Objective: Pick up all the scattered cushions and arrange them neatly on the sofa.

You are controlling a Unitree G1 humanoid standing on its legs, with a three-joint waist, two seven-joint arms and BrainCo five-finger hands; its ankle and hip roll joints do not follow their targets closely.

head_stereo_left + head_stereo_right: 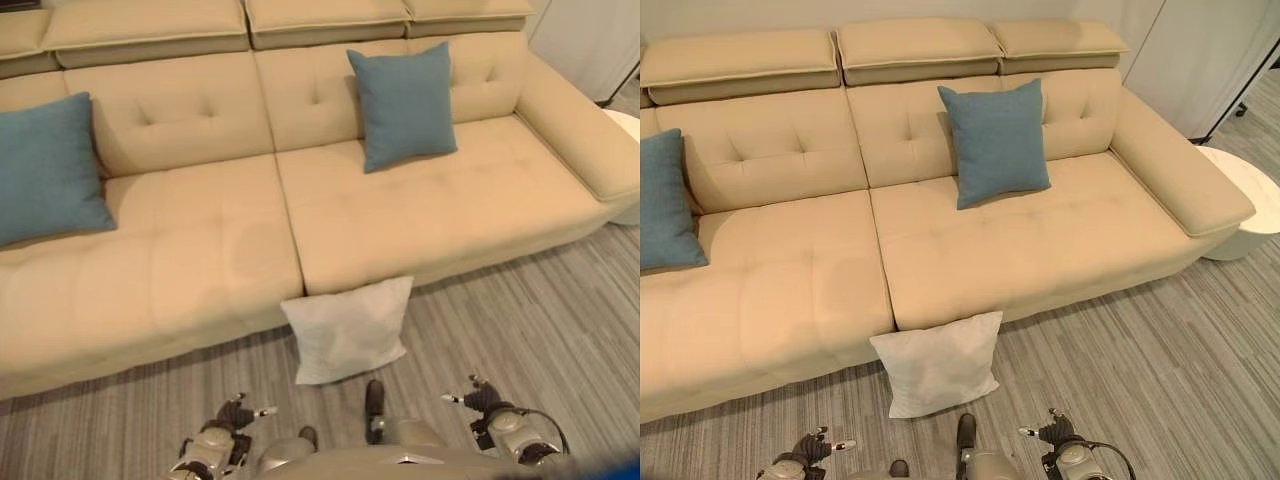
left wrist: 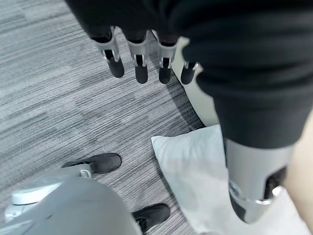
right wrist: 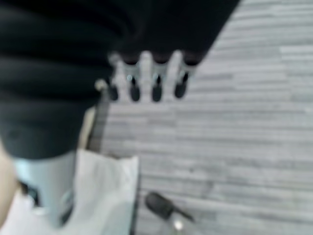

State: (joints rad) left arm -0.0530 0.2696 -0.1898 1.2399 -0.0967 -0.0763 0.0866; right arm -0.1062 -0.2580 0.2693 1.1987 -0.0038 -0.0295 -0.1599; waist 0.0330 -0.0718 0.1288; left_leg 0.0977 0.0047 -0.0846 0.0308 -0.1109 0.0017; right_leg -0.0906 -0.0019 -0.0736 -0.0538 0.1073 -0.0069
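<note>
A white cushion (image 1: 347, 329) leans on the floor against the front of the beige sofa (image 1: 220, 250), near its middle seam. One blue cushion (image 1: 404, 105) stands upright against the sofa's back on the right seat. Another blue cushion (image 1: 45, 167) leans at the far left of the sofa. My left hand (image 1: 232, 415) hangs low, left of the white cushion (image 2: 205, 181), fingers (image 2: 139, 66) straight and holding nothing. My right hand (image 1: 480, 398) hangs low to the right of that cushion (image 3: 105, 196), fingers (image 3: 156, 85) relaxed and empty.
A round white side table (image 1: 1248, 205) stands by the sofa's right arm. Grey striped carpet (image 1: 530, 320) spreads in front of the sofa. A white wall panel (image 1: 1200, 50) rises behind the sofa's right end.
</note>
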